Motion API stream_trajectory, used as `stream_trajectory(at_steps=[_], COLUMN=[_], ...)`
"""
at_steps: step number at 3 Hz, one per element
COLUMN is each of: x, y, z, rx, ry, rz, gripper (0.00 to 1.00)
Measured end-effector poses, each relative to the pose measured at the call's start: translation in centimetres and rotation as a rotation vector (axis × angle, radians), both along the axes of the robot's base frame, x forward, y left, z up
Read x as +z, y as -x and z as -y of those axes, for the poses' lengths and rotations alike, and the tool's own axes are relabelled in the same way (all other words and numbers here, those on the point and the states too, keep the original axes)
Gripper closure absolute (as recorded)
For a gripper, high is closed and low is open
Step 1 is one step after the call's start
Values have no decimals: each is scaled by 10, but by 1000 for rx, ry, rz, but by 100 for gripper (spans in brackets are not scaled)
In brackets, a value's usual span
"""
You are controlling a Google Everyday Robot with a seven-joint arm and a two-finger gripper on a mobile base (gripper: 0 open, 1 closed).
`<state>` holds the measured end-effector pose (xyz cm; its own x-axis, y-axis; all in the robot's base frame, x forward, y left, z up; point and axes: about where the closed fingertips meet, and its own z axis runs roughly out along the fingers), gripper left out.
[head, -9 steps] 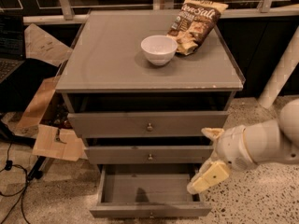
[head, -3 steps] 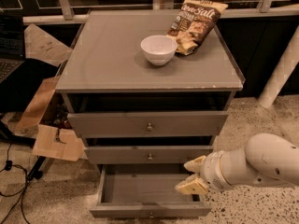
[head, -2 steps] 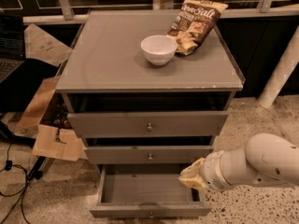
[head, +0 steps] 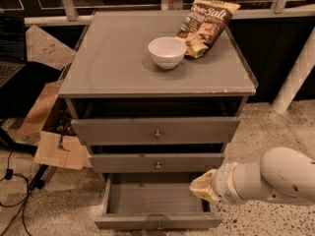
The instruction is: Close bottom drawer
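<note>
the white robot arm's (head: 275, 181) cream pincer (head: 201, 190) is hanging over the right edge of the slim grey wooden bottom drawer (head: 147, 221), standing pulled out; it is shut.

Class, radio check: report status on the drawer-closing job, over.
Gripper low, over right side of bottom drawer. Drawer pulled out, not yet closed. Nothing seen inside blocking it.

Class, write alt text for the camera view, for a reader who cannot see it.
The slim grey wooden bottom drawer of a grey three-drawer cabinet stands pulled open, and the robot's gripper hangs at the drawer's right side, just below the middle drawer. A white round bowl and a printed crisp bag sit on the cabinet's top.
</note>
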<state>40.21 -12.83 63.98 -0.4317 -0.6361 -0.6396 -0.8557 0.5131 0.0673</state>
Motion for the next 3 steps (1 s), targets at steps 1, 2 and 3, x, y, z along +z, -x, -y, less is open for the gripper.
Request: stream_trajectory(at_steps=[1,2,3], x=[-30,-75,-126], y=[5,7,10], z=[0,-1,-4], rx=[-45,-78,-93], ry=[8,7,2], rz=[0,-18,-64], gripper=[100,100,100])
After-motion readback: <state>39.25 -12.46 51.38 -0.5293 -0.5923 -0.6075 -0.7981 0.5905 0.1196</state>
